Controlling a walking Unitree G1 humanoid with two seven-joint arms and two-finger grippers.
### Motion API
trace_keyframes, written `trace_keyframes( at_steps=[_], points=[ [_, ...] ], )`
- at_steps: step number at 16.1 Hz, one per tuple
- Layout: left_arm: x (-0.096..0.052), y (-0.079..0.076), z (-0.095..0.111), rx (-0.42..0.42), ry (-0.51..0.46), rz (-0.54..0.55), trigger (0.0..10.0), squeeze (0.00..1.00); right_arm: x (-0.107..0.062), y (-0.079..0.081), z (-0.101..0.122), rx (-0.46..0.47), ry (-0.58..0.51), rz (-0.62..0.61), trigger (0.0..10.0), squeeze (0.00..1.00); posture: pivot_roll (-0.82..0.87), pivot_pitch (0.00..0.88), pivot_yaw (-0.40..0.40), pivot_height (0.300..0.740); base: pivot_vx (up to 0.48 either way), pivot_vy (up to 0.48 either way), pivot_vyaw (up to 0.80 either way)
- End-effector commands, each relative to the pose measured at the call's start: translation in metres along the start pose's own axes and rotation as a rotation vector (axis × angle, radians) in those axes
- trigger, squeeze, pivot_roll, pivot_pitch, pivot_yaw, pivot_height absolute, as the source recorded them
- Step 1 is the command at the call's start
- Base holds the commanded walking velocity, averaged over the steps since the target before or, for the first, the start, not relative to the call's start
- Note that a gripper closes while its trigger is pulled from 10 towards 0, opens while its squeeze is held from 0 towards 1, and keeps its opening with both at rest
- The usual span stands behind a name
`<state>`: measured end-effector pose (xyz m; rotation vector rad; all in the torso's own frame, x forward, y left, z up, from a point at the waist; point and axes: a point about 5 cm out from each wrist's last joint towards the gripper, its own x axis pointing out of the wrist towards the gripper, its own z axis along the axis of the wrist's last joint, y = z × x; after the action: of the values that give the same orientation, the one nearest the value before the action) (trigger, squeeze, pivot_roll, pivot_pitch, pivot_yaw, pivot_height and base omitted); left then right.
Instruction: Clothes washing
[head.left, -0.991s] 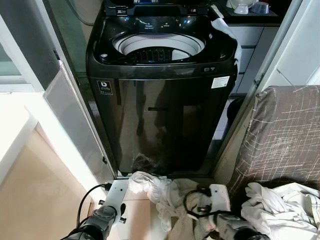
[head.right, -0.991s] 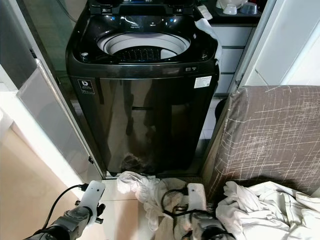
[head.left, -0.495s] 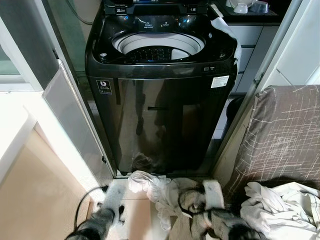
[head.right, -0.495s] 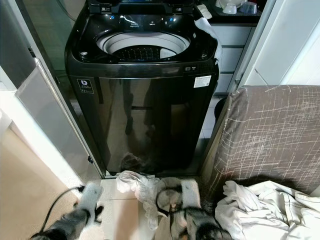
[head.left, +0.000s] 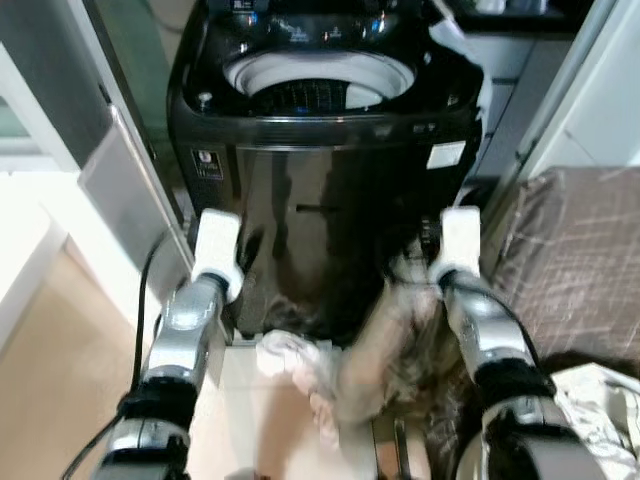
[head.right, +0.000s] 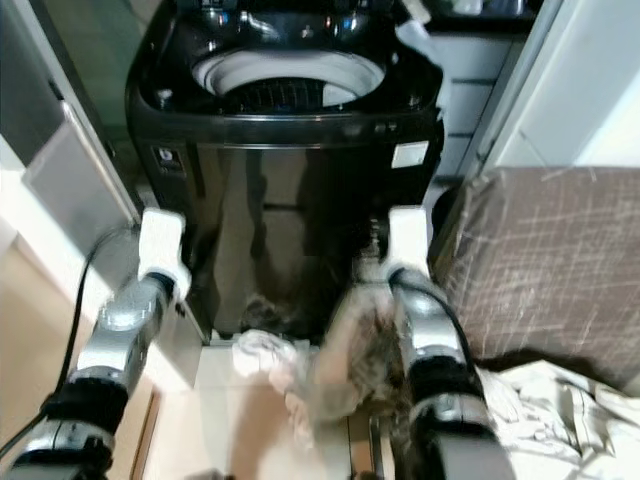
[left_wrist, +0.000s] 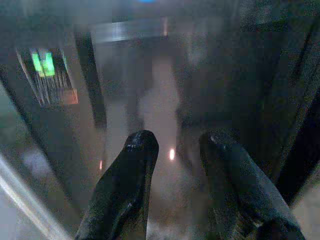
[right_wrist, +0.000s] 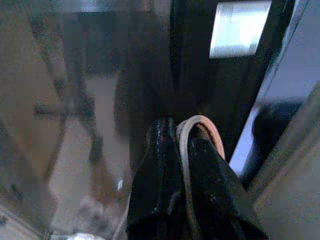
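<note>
Now both arms are raised, right pincer (right_wrist: 182, 135) lifting garment (head.left: 385, 340).

— What changed?
— Both arms have come up in front of the washing machine (head.left: 320, 170). The right gripper (right_wrist: 182, 137) has lifted a brownish garment (head.left: 385, 340) off the floor; it hangs, blurred.
— And the left gripper (left_wrist: 175, 145)?
— Raised too, fingers apart, holding nothing.

A blurred beige garment (head.left: 385, 345) is hanging in front of the black top-loading washing machine (head.left: 320, 190), whose lid is standing open, while white clothes (head.left: 295, 365) are lying on the floor.
</note>
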<state>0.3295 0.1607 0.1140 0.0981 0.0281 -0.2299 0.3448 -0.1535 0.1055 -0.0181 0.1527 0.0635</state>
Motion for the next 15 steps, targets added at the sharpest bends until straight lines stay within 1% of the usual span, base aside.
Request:
trace_keyframes(
  at_steps=[1,2,3,4,5,6,7,8,9,10,11,12,13,14,15],
  points=[
    [-0.002,0.002,0.007,0.004,-0.015,-0.002,10.0,0.0,-0.002,-0.005,0.019,0.003,-0.074,-0.019,10.0,0.0,-0.03,0.0,-0.015,0.74,0.0,0.0,0.0],
    [-0.004,0.002,0.022,0.011,-0.061,-0.01,10.0,0.0,-0.007,-0.002,0.031,0.009,-0.129,-0.014,10.0,0.0,-0.03,0.0,-0.019,0.74,0.0,0.0,0.0],
    [-0.008,0.002,0.032,0.035,-0.092,-0.012,10.0,0.0,-0.014,-0.001,0.038,-0.002,-0.165,-0.011,10.0,0.0,-0.03,0.0,-0.021,0.74,0.0,0.0,0.0],
    [-0.03,-0.003,0.053,0.083,-0.138,0.005,10.0,0.0,-0.045,-0.003,0.05,-0.015,-0.216,-0.024,10.0,0.0,-0.02,0.0,-0.02,0.74,0.0,0.0,0.0],
    [-0.052,-0.01,0.059,0.057,-0.16,0.029,10.0,0.0,-0.067,-0.008,0.053,-0.038,-0.233,-0.032,10.0,0.0,-0.03,0.0,-0.019,0.74,0.0,0.0,0.0],
    [-0.059,-0.014,0.061,0.06,-0.165,0.035,10.0,0.0,-0.073,-0.01,0.055,-0.037,-0.243,-0.042,10.0,0.0,-0.03,0.0,-0.016,0.74,0.0,0.0,0.0],
    [-0.07,-0.017,0.067,0.101,-0.201,0.065,10.0,0.0,-0.08,-0.013,0.06,-0.053,-0.302,-0.042,10.0,0.0,-0.04,0.0,-0.017,0.74,0.0,0.0,0.0],
    [-0.073,-0.017,0.07,0.12,-0.218,0.083,10.0,0.0,-0.082,-0.013,0.062,-0.064,-0.33,-0.036,10.0,0.0,-0.04,0.0,-0.017,0.74,0.0,0.0,0.0],
    [-0.071,-0.012,0.08,0.136,-0.254,0.132,10.0,0.0,-0.081,-0.013,0.059,-0.055,-0.333,-0.027,10.0,0.0,-0.04,0.0,-0.022,0.74,0.0,0.0,0.0],
    [-0.067,-0.012,0.089,0.165,-0.266,0.143,10.0,0.0,-0.079,-0.011,0.057,-0.038,-0.317,-0.029,10.0,0.0,-0.03,0.0,-0.028,0.74,0.0,0.0,0.0],
    [-0.067,-0.02,0.095,0.172,-0.281,0.102,10.0,0.0,-0.08,-0.008,0.062,-0.032,-0.326,-0.02,10.0,0.0,-0.03,0.0,-0.028,0.74,0.0,0.0,0.0],
    [-0.068,-0.026,0.099,0.156,-0.308,0.077,10.0,0.0,-0.08,-0.003,0.067,-0.038,-0.35,0.005,10.0,0.0,-0.03,0.0,-0.029,0.74,0.0,0.0,0.0],
    [-0.066,-0.027,0.099,0.155,-0.308,0.076,10.0,0.0,-0.078,0.0,0.07,-0.055,-0.375,0.02,10.0,0.0,-0.03,0.0,-0.032,0.74,0.0,0.0,0.0],
    [-0.063,-0.027,0.101,0.147,-0.322,0.087,10.0,0.0,-0.074,0.004,0.071,-0.059,-0.39,0.037,10.0,0.0,-0.02,0.0,-0.029,0.74,0.472,0.0,0.0],
    [-0.059,-0.025,0.104,0.154,-0.333,0.109,10.0,0.0,-0.069,0.007,0.077,-0.085,-0.433,0.063,10.0,0.0,-0.02,0.0,-0.029,0.74,0.472,0.0,0.0]
  ],
)
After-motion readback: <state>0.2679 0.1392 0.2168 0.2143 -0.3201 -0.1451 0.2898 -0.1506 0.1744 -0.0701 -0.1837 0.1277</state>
